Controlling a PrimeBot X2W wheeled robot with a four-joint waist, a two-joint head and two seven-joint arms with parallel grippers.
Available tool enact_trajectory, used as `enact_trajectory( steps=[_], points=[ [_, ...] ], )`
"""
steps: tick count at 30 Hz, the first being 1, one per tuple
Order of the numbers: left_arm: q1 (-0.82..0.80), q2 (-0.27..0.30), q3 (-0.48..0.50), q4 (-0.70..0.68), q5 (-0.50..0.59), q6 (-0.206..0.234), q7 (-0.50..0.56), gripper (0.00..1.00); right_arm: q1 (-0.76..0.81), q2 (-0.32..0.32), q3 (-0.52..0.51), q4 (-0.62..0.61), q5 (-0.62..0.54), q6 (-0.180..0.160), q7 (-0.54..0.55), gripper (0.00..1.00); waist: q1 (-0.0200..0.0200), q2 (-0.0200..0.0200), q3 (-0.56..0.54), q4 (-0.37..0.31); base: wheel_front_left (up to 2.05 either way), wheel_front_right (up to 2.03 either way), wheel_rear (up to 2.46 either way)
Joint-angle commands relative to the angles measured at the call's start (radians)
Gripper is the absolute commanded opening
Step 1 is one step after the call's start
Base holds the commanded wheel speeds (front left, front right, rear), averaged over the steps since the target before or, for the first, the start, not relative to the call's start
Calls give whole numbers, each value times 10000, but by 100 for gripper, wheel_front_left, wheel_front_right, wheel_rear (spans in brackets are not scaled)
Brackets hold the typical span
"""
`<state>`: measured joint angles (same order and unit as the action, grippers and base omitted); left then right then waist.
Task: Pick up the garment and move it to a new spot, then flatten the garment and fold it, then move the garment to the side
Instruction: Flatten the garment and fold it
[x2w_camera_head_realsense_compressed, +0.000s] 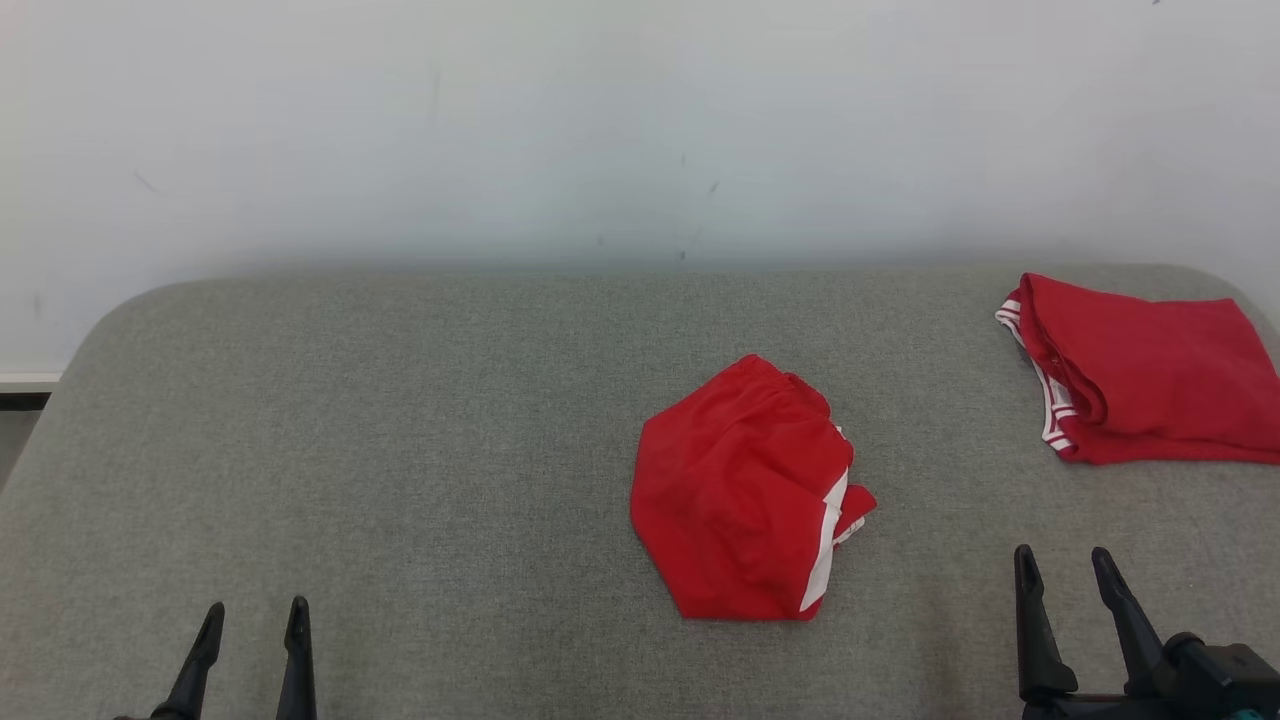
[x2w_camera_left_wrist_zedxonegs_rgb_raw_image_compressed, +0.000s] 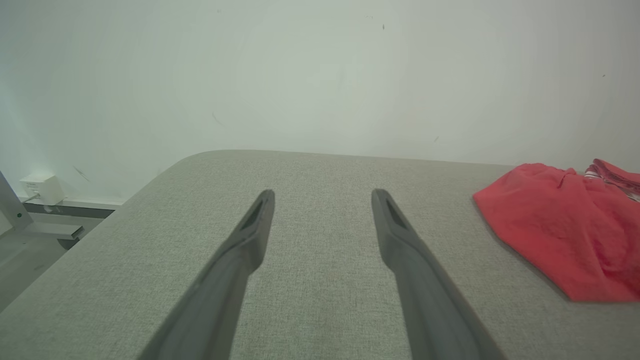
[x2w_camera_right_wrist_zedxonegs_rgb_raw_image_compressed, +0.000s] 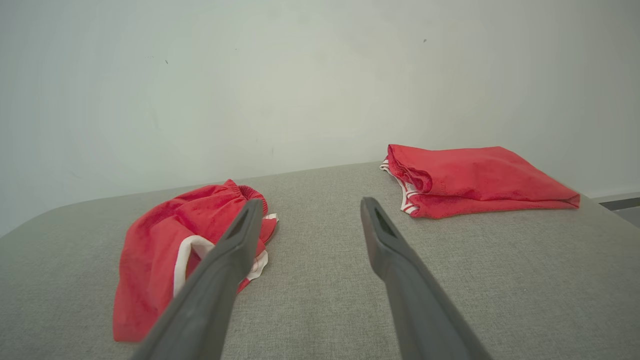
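Left tool (x2w_camera_head_realsense_compressed: 256, 603) has its fingers spread wide, nothing between them, and hovers over bare grey bench (x2w_camera_head_realsense_compressed: 400, 450). Right tool (x2w_camera_head_realsense_compressed: 1061, 549) is the same: wide apart, holding nothing.

Red shorts (x2w_camera_head_realsense_compressed: 735, 500) with white trim lie crumpled on the bench, ahead of the right tool and off to its left, not touching it. They are well apart from the left tool, far on its right side. A folded red garment (x2w_camera_head_realsense_compressed: 1150, 375) with a red-and-white striped edge lies flat further ahead of the right tool, slightly to its right, near the bench's far corner.

Left wrist view: left tool (x2w_camera_left_wrist_zedxonegs_rgb_raw_image_compressed: 323, 192) over empty fabric, shorts (x2w_camera_left_wrist_zedxonegs_rgb_raw_image_compressed: 555, 235) at the right edge with a bit of striped edge (x2w_camera_left_wrist_zedxonegs_rgb_raw_image_compressed: 615, 175) behind them. This view also gives the bench's rounded left corner, a small white box (x2w_camera_left_wrist_zedxonegs_rgb_raw_image_compressed: 42, 189) low on the wall and some floor below.

Right wrist view: right tool (x2w_camera_right_wrist_zedxonegs_rgb_raw_image_compressed: 311, 201) aims between the two garments. Its left finger overlaps the shorts (x2w_camera_right_wrist_zedxonegs_rgb_raw_image_compressed: 150, 260) in the picture; contact cannot be told from here. The folded garment (x2w_camera_right_wrist_zedxonegs_rgb_raw_image_compressed: 475, 180) shows its stacked layers side-on, which the head view flattens.
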<state>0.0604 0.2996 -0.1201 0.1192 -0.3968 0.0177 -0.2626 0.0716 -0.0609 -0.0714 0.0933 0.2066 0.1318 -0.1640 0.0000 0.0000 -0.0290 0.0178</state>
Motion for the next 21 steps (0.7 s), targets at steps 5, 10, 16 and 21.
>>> enact_trajectory(
  steps=[5,10,16,21],
  points=[
    [-38,-81,74,67,180,-68,-28,100,100,-33,81,44,85,-27,-35,100,0,0,-15,5,0,0,0],
    [-28,-109,116,71,233,-85,-28,100,107,-20,129,88,127,-27,-47,100,0,0,-8,22,0,0,0],
    [-65,-143,98,108,262,-133,-28,100,-45,-118,281,246,171,-27,-8,100,0,0,22,83,0,0,0],
    [-221,-224,-1,167,324,-170,-28,100,-601,-398,487,524,171,-27,142,100,0,0,136,254,0,0,0]
  ],
)
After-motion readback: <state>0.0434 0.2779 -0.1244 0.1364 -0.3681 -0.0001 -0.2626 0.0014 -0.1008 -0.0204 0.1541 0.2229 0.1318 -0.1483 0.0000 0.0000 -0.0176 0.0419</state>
